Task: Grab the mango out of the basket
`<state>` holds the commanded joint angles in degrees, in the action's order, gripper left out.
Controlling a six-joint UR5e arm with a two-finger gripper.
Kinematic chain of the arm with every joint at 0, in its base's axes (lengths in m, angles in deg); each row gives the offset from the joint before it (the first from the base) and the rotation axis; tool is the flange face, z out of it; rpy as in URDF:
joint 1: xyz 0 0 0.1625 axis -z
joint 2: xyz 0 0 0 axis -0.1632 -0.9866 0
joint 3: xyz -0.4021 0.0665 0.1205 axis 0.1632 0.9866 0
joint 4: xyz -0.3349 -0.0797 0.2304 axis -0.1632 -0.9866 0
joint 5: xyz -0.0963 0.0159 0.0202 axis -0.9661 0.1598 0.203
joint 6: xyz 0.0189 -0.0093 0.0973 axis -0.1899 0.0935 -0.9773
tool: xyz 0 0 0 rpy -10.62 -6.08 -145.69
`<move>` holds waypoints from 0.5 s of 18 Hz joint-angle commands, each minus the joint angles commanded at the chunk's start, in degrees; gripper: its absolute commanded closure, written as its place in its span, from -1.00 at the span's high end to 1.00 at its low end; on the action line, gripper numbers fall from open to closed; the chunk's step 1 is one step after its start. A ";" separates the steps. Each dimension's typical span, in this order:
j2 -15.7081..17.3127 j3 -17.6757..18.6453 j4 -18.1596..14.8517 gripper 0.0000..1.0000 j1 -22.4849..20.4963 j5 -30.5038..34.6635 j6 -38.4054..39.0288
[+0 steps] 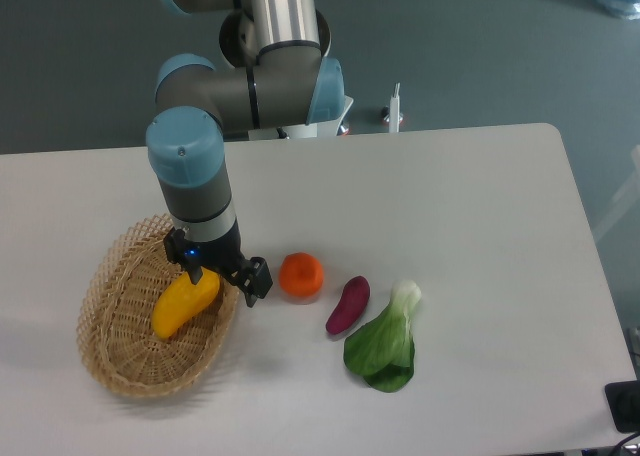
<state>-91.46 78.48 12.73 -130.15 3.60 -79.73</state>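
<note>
Black gripper (222, 274) fingers sit well above the right side of the basket (118, 361), spread apart, with one finger (192, 273) appearing over the upper right end of the mango (185, 303) and the other (256, 280) out past the basket's right rim; they are not gripping the fruit. The mango, yellow shading to orange, lies tilted inside the light tan wicker basket, its lower end toward the near left. A small blue light glows on the gripper body. Above it rises the arm (195, 181), grey with pale blue joint caps. To the right of the basket, on the white table (480, 206), stand a round orange fruit (300, 275), then a purple eggplant (348, 305), then a leafy green bok choy (385, 341), each near the next. No writing or label can be read anywhere.
</note>
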 joint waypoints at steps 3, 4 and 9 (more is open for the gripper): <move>0.17 0.53 -0.09 1.00 -0.17 -0.35 0.00; 0.35 0.53 -0.17 1.00 -0.09 -0.35 0.52; 0.44 0.70 0.00 1.00 0.00 -0.44 2.02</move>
<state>-91.02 79.19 12.73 -130.15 3.16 -77.71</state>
